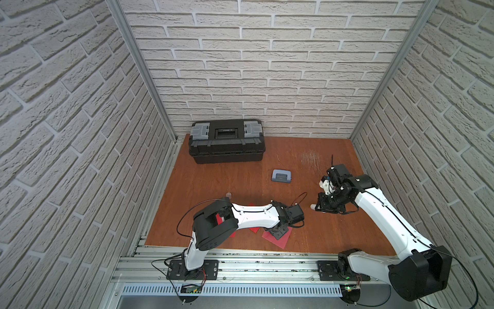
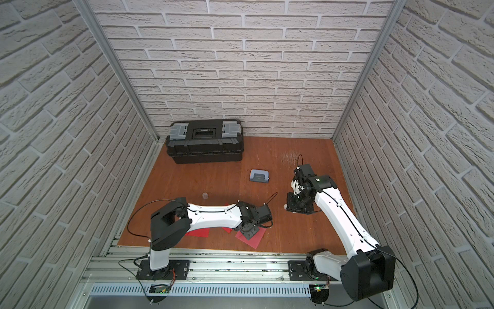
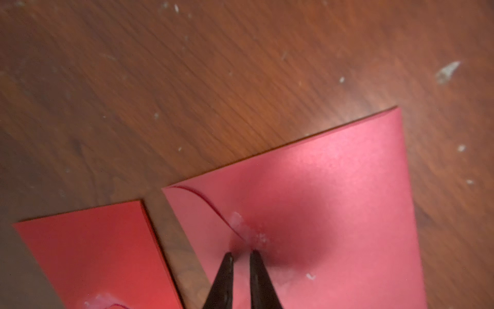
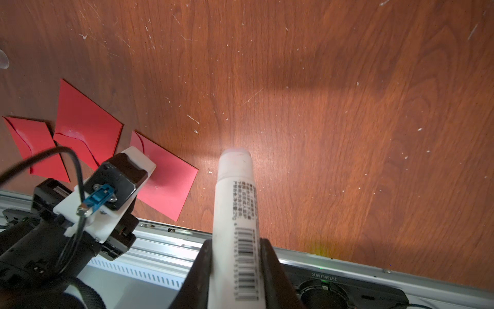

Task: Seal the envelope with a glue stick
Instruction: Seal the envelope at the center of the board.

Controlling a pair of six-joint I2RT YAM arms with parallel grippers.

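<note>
A brown wooden table (image 1: 240,182) fills the floor of a brick-patterned booth. A black toolbox (image 1: 226,141) with grey latches sits shut at the back, against the wall.

The left arm (image 1: 254,216) reaches low across the front of the table, and the right arm (image 1: 387,214) comes in from the right side.

Three red envelopes lie flat near the front edge. The left fingers (image 3: 227,263) point down onto the rightmost envelope (image 3: 334,200). They are slightly apart, with a thin gap and nothing between them. Their tips sit just beside the curved flap edge, where there is a whitish smear. A second envelope (image 3: 101,254) lies just beside it without touching. The third (image 4: 34,144) is farther along, mostly hidden under the left arm in both top views.

A grey-blue hole punch (image 1: 281,176) rests alone mid-table, well apart from the envelopes.

The glue stick (image 4: 236,203) is off the table, clamped between the right fingers (image 4: 268,256) around its barcode end. Its uncapped tip hangs over bare wood, near the rightmost envelope but not touching it. In a top view only the white tip (image 1: 313,206) shows past the fingers.

A small clear cap (image 2: 205,195) stands on the table behind the left arm.
</note>
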